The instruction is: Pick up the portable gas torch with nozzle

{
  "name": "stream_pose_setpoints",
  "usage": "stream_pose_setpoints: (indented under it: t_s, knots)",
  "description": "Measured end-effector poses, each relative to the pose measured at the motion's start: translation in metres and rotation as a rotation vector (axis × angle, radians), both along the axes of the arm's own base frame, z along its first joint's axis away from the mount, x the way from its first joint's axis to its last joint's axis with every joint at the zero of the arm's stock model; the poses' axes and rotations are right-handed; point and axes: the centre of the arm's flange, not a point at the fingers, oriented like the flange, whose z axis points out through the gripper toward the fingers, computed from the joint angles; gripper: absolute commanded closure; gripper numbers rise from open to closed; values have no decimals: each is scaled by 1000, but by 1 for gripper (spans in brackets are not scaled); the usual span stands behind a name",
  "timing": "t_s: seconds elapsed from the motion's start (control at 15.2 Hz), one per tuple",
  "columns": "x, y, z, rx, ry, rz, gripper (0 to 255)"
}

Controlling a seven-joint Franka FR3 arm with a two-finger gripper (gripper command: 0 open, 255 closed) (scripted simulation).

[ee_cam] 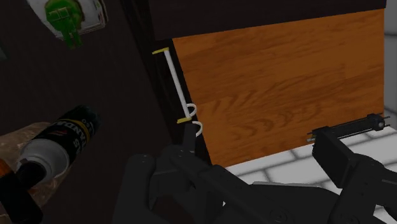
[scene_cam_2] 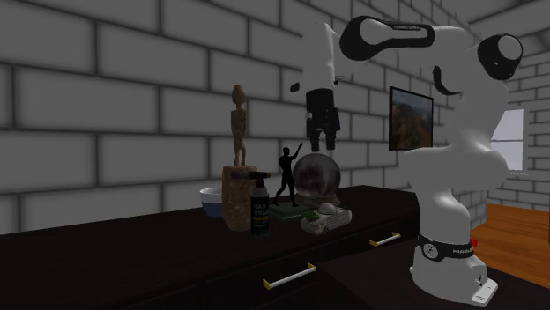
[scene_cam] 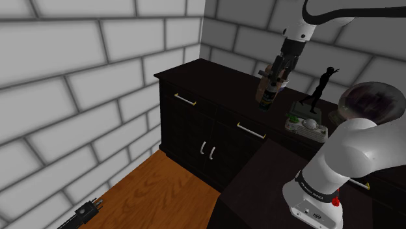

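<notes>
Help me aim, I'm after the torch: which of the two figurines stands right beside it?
The tall brown carved figure on its block adjoins the gas torch; the small black dancer stands nearer the glass ball.

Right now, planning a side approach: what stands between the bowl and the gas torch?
A wooden figure on a rough block stands between bowl and gas torch, in the second exterior view.

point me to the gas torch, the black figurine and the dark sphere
gas torch [scene_cam_2: 258,211], second exterior view, on its labelled black body
black figurine [scene_cam_2: 286,169], second exterior view, on its torso
dark sphere [scene_cam_2: 315,176], second exterior view, on the middle of its front
</notes>
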Motion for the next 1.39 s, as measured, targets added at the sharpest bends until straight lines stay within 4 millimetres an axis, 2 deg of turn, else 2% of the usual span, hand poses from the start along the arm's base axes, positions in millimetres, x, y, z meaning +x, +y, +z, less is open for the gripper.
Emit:
stream_pose_setpoints:
  t_s: [0.73, 1.39]
  knots:
    - [13, -140, -31, 16, -66, -83, 0]
    - [13, -270, -66, 29, -122, -160, 0]
